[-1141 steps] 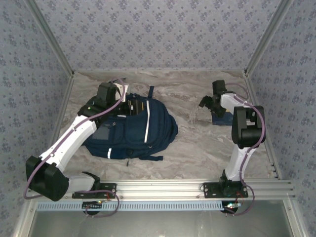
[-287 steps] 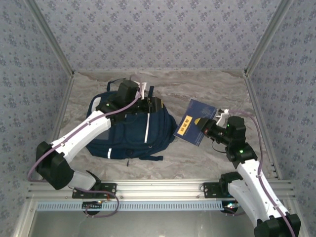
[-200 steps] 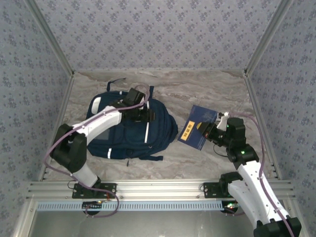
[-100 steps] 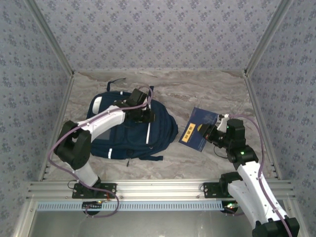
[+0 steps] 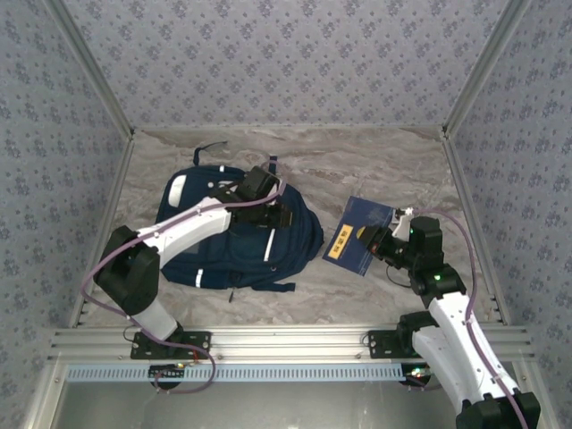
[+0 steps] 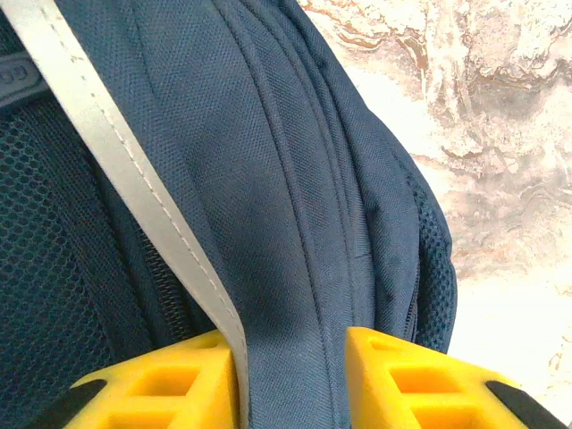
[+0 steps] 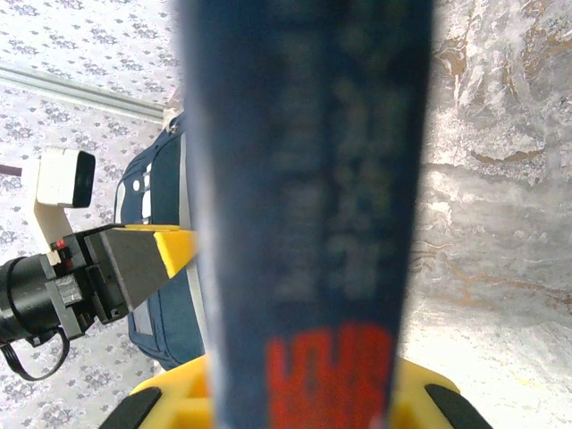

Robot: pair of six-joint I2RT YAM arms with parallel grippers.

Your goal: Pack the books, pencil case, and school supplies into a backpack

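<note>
Step in hand: getting large navy fabric backpack [image 5: 228,255] open for loading.
L gripper [image 6: 290,357] at backpack's top-right edge. Yellow fingers [image 6: 161,389] straddle a fabric ridge beside white reflective stripe [image 6: 131,179]. Clamped or only resting: can't tell.
R gripper [image 7: 304,398] pinched on thin navy book w/ yellow label [image 5: 356,234], held tilted over marbled table [image 5: 357,170], just right of backpack, not touching.
Zip open or not: can't tell.
Next (est.): L lifts fabric to expose mouth; R feeds book in edge-first.

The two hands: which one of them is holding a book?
The right hand, shut on the navy book with a yellow label, right of the backpack. The left hand only straddles backpack fabric.
</note>
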